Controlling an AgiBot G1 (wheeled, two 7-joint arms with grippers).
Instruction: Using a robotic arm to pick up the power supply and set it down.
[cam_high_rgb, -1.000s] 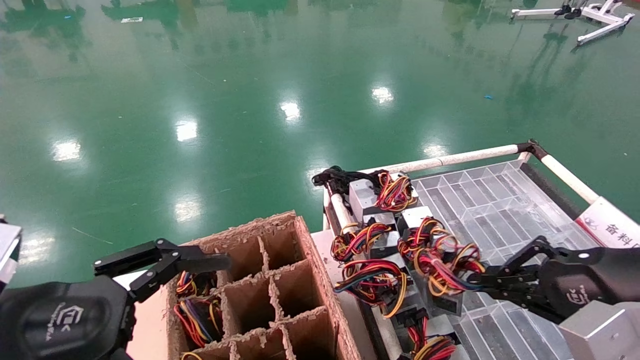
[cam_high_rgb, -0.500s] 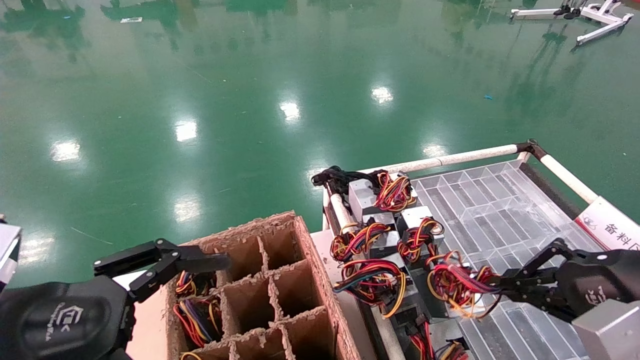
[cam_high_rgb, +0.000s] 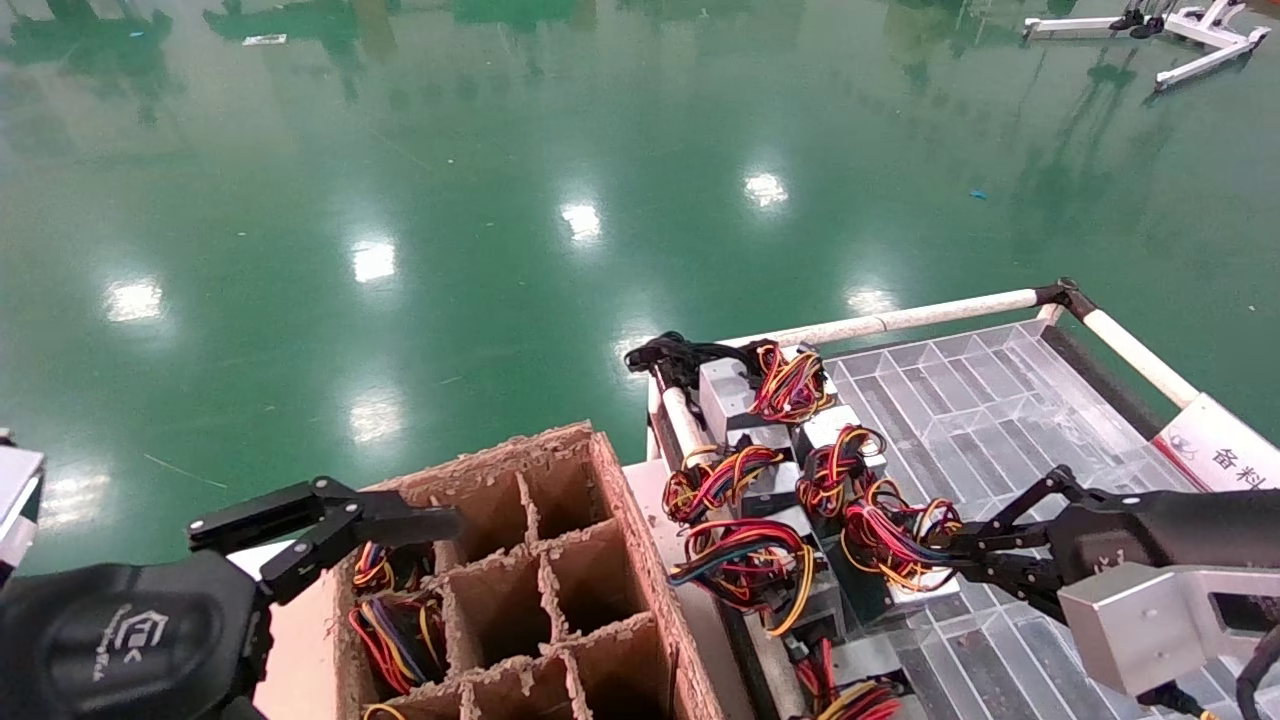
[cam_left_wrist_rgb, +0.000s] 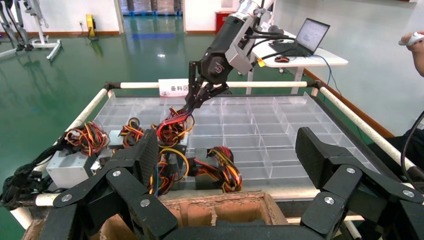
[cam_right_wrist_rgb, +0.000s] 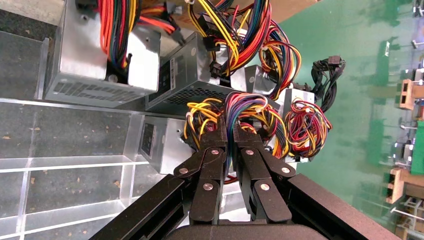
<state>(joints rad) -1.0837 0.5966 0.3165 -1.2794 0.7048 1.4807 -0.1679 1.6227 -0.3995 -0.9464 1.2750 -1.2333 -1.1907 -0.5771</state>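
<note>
I am clamping my right gripper (cam_right_wrist_rgb: 227, 131) tight on the wire bundle (cam_high_rgb: 893, 532) of the power supply (cam_right_wrist_rgb: 161, 143), whose grey box is sitting in the clear divided tray (cam_high_rgb: 985, 415), beside its look-alikes. Whether the box is touching the tray floor, I cannot quite tell. I judge this the pick-up step; next I need a steady lift clear of the neighbouring wires. My left gripper (cam_high_rgb: 385, 520) is hanging open over the cardboard box (cam_high_rgb: 555, 575).

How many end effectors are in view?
2. The left end effector hovers by the cardboard carton; the right end effector holds the power supply by its wires.
</note>
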